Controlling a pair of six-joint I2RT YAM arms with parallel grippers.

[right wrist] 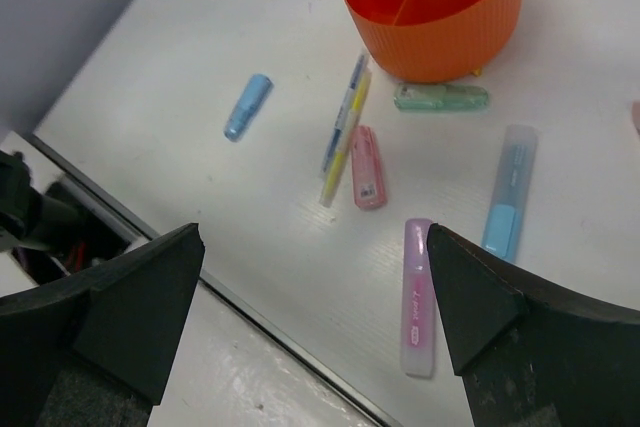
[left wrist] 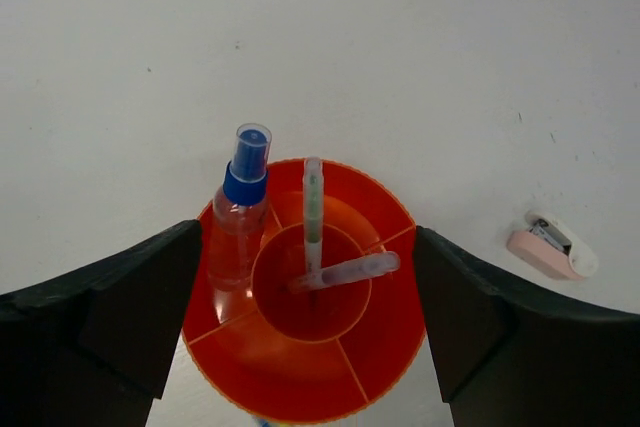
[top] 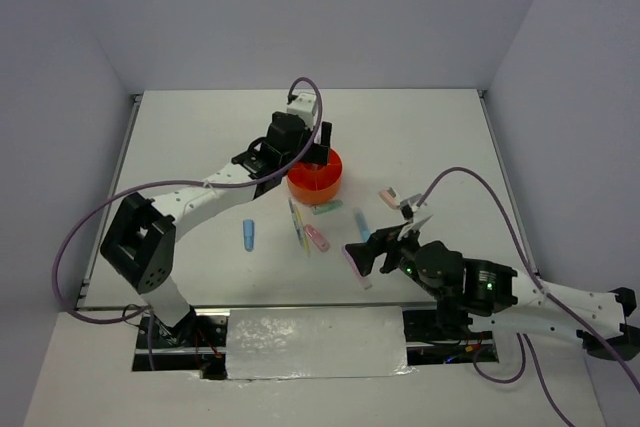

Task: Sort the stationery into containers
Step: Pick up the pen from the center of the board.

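Left claw hangs open over the orange organiser, pens resting in its centre cup; the right claw, open and empty, should straddle the pink pen near the organiser, across its barrel.

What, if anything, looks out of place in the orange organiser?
The spray bottle with a blue cap, standing in an outer compartment of the organiser: it is no pen or marker. One pen in the centre cup also lies slanted across its rim.
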